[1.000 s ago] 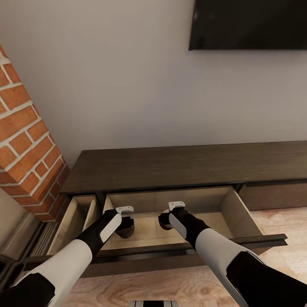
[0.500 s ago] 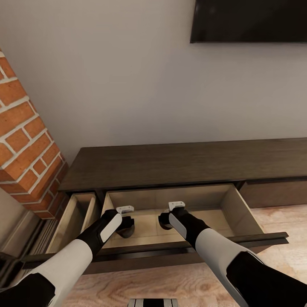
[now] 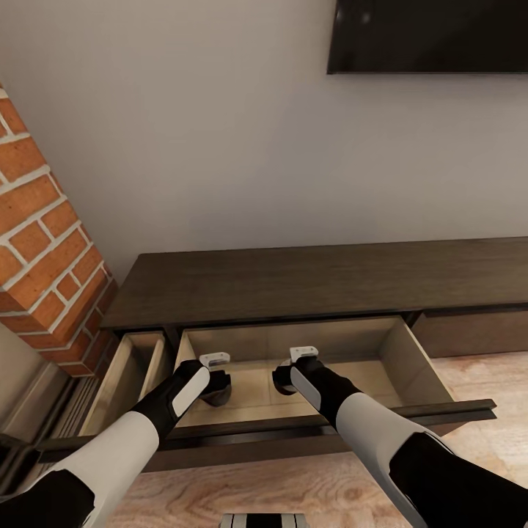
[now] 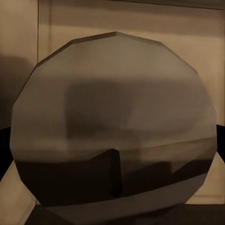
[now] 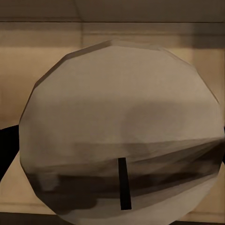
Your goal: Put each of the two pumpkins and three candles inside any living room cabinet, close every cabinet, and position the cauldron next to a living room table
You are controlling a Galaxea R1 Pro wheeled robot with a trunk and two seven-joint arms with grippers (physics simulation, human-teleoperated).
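Meanwhile, brick pillar (image 3: 40, 242) beside cabinet (image 3: 315, 279); TV (image 3: 429, 35) overhead.

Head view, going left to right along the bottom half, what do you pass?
Brick column → small open drawer → left hand → right hand → closed cabinet panel.

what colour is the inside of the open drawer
Light tan wood inside the open drawer, unlike the dark-brown cabinet top; clearest in the head view.

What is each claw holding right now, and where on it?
Left claw seems to grip the left candle, right claw the right candle, over the open drawer. Where on them is hidden.
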